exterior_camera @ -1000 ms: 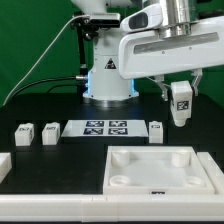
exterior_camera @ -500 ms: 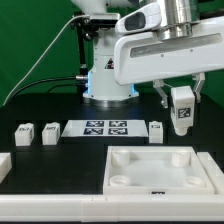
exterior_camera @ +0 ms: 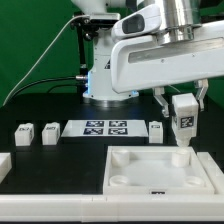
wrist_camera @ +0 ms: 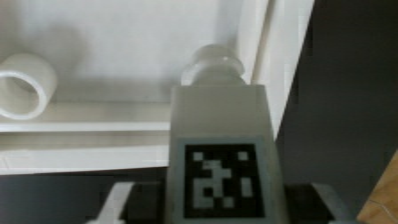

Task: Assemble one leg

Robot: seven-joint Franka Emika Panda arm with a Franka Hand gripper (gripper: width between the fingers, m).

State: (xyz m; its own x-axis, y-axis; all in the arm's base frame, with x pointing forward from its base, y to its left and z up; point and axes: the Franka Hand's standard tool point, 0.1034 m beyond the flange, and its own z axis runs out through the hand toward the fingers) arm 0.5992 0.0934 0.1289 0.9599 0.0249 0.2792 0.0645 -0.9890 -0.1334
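Black surface (exterior_camera: 60, 195), green backdrop (exterior_camera: 30, 40): the arm's base (exterior_camera: 108, 82) rises well behind a white panel (exterior_camera: 150, 168) at the front. Beyond the panel's far edge lie the marker board (exterior_camera: 105, 128) and three spare posts (exterior_camera: 48, 132), one of them just off the middle of that edge. The tool (exterior_camera: 182, 106) is clamped on the leg (exterior_camera: 183, 120), holding it upright by its upper end, tag outward, over the panel's far corner on the exterior view's right. The wrist view shows the leg's narrow tip at the panel's rim, near a round pocket (wrist_camera: 23, 85). Whether the tip touches the panel cannot be told. The fingers (wrist_camera: 121, 202) show on either side of the leg. Another white part (exterior_camera: 3, 165), beside the panel, is cut off at the exterior view's left edge.
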